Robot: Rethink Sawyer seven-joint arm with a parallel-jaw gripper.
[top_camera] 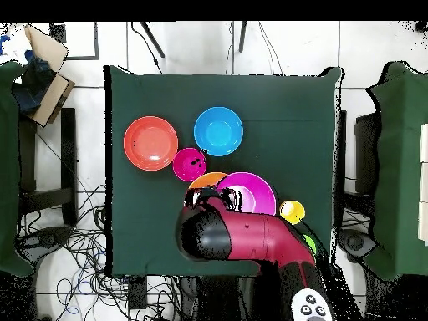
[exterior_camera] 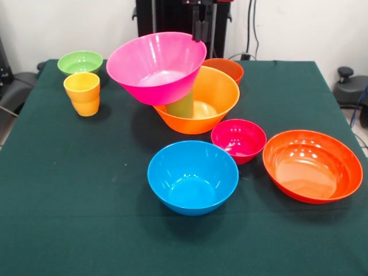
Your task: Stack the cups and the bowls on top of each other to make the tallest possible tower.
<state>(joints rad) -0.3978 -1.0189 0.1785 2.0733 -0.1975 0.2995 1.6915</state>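
Observation:
The big pink bowl [exterior_camera: 155,66] [top_camera: 251,192] hangs tilted, its mouth turned toward the camera. It leans on a green cup [exterior_camera: 183,106] that stands inside the big orange bowl [exterior_camera: 210,95] [top_camera: 205,178]. My gripper [exterior_camera: 198,30] comes down from above and is shut on the pink bowl's far right rim. Loose on the cloth are a medium blue bowl [exterior_camera: 192,177] [top_camera: 218,131], a small magenta bowl [exterior_camera: 238,140] [top_camera: 190,164] and a wide red-orange bowl [exterior_camera: 312,165] [top_camera: 150,143]. A yellow-orange cup [exterior_camera: 83,92] [top_camera: 292,211] and a small green bowl [exterior_camera: 80,61] stand at the far left.
A small orange-red bowl [exterior_camera: 228,68] sits just behind the big orange bowl. The dark green table [exterior_camera: 69,190] has bare cloth along its front and left. In the overhead view my arm [top_camera: 251,238] covers the near edge of the stack.

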